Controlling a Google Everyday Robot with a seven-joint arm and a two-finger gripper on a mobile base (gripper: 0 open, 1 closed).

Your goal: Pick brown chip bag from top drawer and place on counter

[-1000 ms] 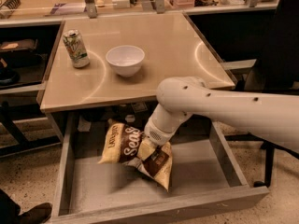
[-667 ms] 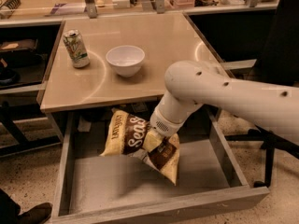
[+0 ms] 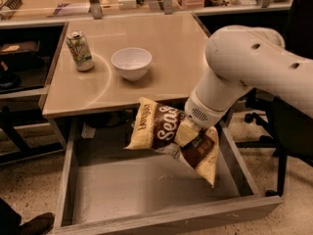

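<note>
The brown chip bag (image 3: pixel 161 129), dark brown and tan with white script, hangs in the air above the open top drawer (image 3: pixel 146 185), level with the front edge of the counter (image 3: pixel 161 48). My gripper (image 3: pixel 188 131) is shut on the bag's middle, mostly hidden under the white arm's wrist. The bag droops to the lower right and its left end sticks out toward the counter edge. The drawer bottom below is bare grey.
A white bowl (image 3: pixel 131 62) and a drink can (image 3: pixel 79 50) stand on the counter's left half. A long pale bench (image 3: pixel 58 4) with metal posts runs along the back. A dark chair (image 3: pixel 288 131) stands at the right of the drawer.
The arm has lifted the chip bag up out of the drawer, from lying near its bottom to hanging at counter-edge height.
</note>
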